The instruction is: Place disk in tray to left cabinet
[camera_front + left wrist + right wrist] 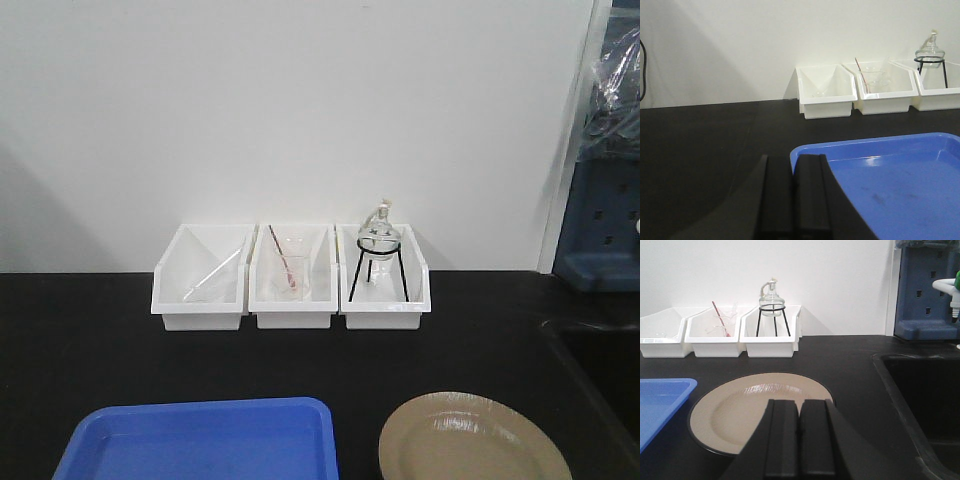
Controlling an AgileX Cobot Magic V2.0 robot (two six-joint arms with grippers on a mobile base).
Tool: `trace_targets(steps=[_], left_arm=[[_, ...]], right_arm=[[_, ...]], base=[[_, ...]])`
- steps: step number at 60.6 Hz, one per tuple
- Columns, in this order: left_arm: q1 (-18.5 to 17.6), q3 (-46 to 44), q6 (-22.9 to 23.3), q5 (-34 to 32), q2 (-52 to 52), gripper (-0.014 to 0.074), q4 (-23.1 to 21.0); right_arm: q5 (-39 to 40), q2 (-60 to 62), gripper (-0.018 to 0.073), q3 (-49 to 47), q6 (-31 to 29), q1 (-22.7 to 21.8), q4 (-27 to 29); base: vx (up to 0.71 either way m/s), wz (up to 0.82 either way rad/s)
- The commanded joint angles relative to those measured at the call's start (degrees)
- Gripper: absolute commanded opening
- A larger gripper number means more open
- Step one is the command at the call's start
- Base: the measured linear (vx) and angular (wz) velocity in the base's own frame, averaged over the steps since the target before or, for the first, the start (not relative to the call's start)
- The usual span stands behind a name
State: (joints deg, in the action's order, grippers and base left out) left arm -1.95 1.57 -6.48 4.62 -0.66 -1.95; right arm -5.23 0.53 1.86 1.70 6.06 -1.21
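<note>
Left pincer [793,167] and right pincer [800,409] sit narrow and empty. The glossy plate [735,415] lies flat on the counter [850,365]; a rim grab may skid it toward the sink [922,402], lower right.

Blue tray [200,406], tan disk [735,412] with thin black rim, white bins [293,318], black countertop [90,345]

Bright, even light leaves glare on the disk [740,415] and tray [880,190]; all views look slightly soft.

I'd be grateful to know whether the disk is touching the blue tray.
Apart. The front-facing view shows a strip of bare black table between the disk and the tray.
</note>
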Motion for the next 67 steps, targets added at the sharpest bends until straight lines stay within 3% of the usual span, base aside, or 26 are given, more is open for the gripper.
trace_targets(steps=[1, 53, 67], left_arm=[[-0.4, 1.1, 0.2, -4.6, -0.9, -0.0003, -0.2], [-0.4, 1.1, 0.2, -5.1, -0.9, -0.0003, -0.2], [-0.4, 1.1, 0.2, -13.5, -0.9, -0.0003, -0.2]], right_arm=[[4.6, 0.7, -0.0001, 1.0, -0.1, -0.3, -0.1], [4.6, 0.7, -0.0001, 1.0, -0.1, -0.3, -0.1], [4.8, 0.7, -0.0001, 1.0, -0.1, -0.3, 0.0]], base=[[0.0, 0.0], [0.0, 0.0], [0.0, 0.0]])
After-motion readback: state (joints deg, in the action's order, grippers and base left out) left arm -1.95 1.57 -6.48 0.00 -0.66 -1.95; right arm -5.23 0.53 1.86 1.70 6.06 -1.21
